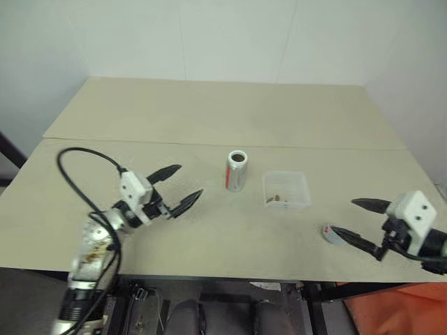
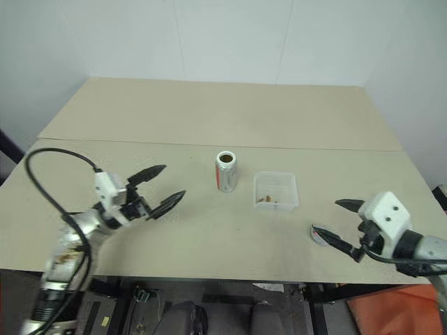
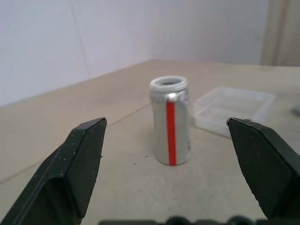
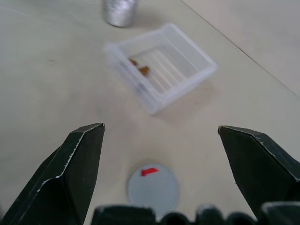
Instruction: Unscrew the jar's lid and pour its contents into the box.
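Jar (image 1: 237,170): upright near the middle of the table (image 1: 209,118), mouth uncovered, threaded neck exposed, dark inside as seen from above. Silvery wall with a red stripe running top to bottom in the left wrist view. Interior contents not discernible.

Box (image 1: 286,189): clear shallow tray, resting flat on the table just to the right of the jar, apart from it. Contents (image 4: 138,66): a few small brown bits lying against the wall of the box nearest the robot, on its ribbed floor.

Lid (image 4: 153,187): flat on the table, off the jar, red mark facing up. Located nearer the robot than the box and to its right, well apart from the jar.

Left gripper (image 1: 178,188): raised above the table to the left of the jar, pointing roughly level toward it. Jaws spread wide, nothing between them, no contact with the jar. Black cable (image 1: 80,157) looping up from the forearm behind the wrist.

Right gripper (image 1: 360,220): at the right side of the table, angled downward and toward the left. Jaws spread wide, empty. Lid directly below and between the fingertip lines in the right wrist view, not touched. In the head views, lower finger (image 1: 355,239) overlapping part of the lid.

Jar cut off at the edge of the right wrist view, base portion alone visible. Label text on the jar not legible.
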### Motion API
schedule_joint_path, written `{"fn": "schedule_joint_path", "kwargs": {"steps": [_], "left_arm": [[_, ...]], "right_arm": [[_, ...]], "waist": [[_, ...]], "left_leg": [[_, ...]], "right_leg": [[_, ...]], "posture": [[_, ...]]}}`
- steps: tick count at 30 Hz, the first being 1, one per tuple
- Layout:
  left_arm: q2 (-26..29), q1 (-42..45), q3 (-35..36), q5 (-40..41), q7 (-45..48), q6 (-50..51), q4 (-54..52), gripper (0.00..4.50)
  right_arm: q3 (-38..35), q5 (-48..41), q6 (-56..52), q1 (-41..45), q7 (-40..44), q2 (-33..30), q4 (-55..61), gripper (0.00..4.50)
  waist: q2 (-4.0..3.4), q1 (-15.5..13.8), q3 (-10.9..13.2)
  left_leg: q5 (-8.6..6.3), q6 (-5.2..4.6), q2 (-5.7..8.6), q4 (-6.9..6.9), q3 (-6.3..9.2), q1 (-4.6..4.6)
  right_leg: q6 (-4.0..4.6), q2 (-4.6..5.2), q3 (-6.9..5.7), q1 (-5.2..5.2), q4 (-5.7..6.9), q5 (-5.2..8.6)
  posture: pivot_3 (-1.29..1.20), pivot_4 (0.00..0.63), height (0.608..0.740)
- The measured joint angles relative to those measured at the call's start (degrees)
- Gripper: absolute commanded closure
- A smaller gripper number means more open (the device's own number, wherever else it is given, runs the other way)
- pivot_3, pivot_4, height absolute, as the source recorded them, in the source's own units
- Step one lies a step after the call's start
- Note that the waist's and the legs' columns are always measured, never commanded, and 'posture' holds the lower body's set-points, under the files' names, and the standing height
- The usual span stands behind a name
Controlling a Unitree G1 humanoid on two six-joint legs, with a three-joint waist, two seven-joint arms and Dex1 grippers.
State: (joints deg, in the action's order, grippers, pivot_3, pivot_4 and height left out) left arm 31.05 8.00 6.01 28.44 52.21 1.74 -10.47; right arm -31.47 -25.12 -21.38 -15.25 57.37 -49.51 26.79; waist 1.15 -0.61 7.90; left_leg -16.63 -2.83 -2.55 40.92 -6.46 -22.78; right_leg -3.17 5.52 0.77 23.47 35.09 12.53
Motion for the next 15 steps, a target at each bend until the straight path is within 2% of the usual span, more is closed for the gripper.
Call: {"fn": "schedule_joint_path", "kwargs": {"steps": [3, 15], "left_arm": [[5.36, -3.64, 1.59, 2.25, 5.16, 1.61, -2.41, 0.02], [7.06, -5.73, 2.68, 2.14, 5.98, 2.42, -3.03, 0.02]], "right_arm": [[-3.06, -0.85, 1.08, -0.41, 2.26, -0.88, -0.39, 0.0], [-0.43, -1.0, 2.89, 2.89, 3.35, -1.23, -2.13, 0.0]], "waist": [[0.0, 0.09, 0.0], [0.0, 0.0, 0.0]], "left_leg": [[-0.06, 0.04, -0.05, -0.2, -0.06, 0.53], [-0.06, 0.05, -0.03, -0.19, -0.07, 0.5]], "right_leg": [[0.24, 0.0, 0.01, -0.42, -0.06, 0.16], [0.19, 0.0, 0.02, -0.38, -0.05, 0.12]], "posture": [[0.0, 0.15, 0.74], [0.0, 0.15, 0.74]]}}
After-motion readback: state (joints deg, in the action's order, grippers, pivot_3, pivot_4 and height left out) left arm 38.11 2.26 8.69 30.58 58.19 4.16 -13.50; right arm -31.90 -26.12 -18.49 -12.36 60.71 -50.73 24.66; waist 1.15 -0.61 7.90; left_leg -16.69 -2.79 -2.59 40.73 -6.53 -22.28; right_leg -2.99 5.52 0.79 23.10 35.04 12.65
